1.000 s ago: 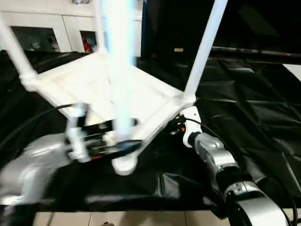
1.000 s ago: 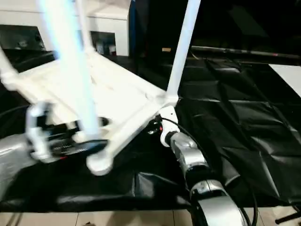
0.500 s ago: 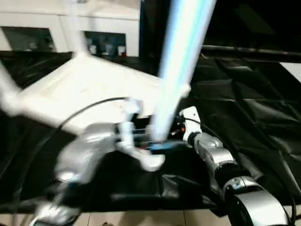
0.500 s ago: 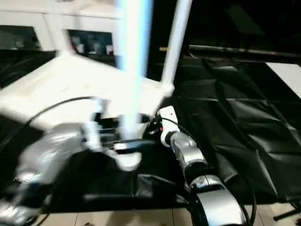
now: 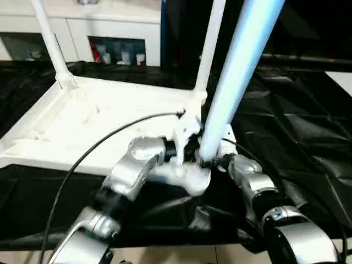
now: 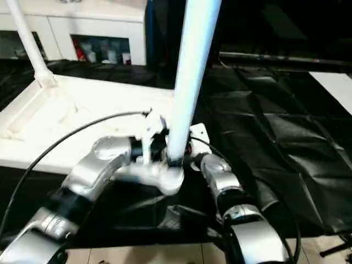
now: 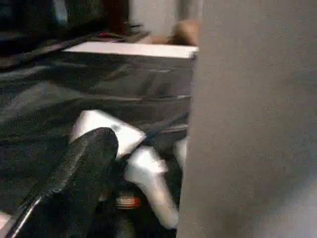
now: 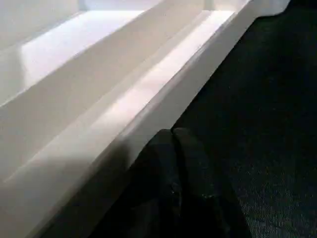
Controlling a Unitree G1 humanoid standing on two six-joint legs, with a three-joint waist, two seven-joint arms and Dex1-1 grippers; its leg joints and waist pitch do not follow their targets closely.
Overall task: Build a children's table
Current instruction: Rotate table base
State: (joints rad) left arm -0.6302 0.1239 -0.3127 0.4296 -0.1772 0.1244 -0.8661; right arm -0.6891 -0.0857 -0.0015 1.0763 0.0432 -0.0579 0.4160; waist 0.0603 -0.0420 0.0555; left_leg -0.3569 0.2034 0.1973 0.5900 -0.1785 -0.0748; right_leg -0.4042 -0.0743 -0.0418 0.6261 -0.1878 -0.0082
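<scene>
The children's table lies upside down: its white tabletop [image 5: 110,132] rests on the black cloth with four white legs standing up, one of them out of view. One leg [image 5: 49,38] rises at the far left corner and a second [image 5: 208,49] at the far right. The third, near leg [image 5: 236,82] stands in the near corner socket [image 5: 192,179]. My left gripper [image 5: 199,158] reaches across to that leg's base and is open. The left wrist view shows one black finger [image 7: 84,173] apart from the leg [image 7: 247,124]. My right gripper [image 8: 173,136] is shut, tips under the tabletop's rim [image 8: 124,114].
A black-draped table [image 5: 297,126] carries everything and stretches away to the right. A white glass-door cabinet [image 5: 110,27] stands behind. A black cable [image 5: 93,151] loops over my left arm. Pale floor tiles [image 5: 165,256] show below the near edge.
The tabletop and its legs have swung round. My left arm has moved right along with the near leg, whose corner now sits by my right gripper. The right arm has barely moved.
</scene>
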